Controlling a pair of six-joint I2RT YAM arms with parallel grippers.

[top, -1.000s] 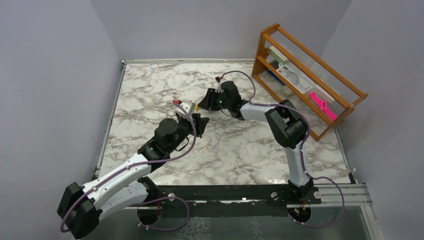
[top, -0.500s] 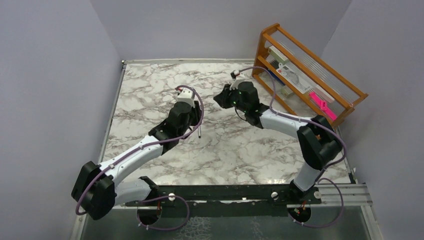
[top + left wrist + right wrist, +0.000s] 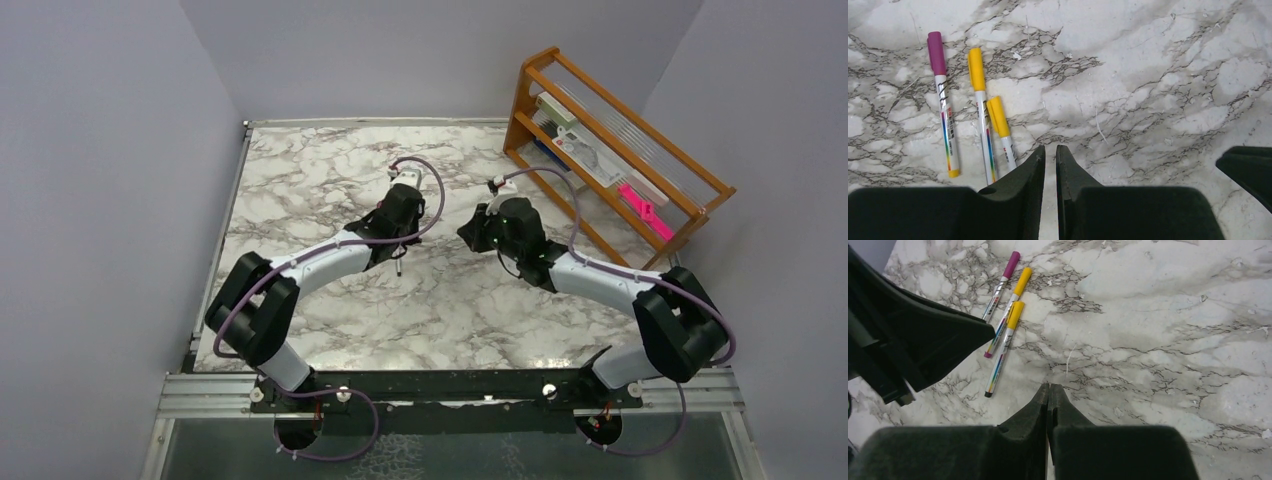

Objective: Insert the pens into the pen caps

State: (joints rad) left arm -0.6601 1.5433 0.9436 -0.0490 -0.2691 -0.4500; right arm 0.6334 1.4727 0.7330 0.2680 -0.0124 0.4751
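Pens (image 3: 982, 120) capped, on table (image 3: 1148, 75) | left claw (image 3: 1049, 152) barely apart | right claw (image 3: 1049, 388) together | rack (image 3: 519, 105): pink item (image 3: 643, 210)

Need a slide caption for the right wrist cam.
Right gripper shut and empty over the marble table; three pens, one magenta-capped, two yellow-capped, lie side by side.

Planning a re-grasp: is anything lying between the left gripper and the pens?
Nothing visible does. The three capped pens lie side by side on the table, just ahead of the left gripper and to one side, with only bare marble between.
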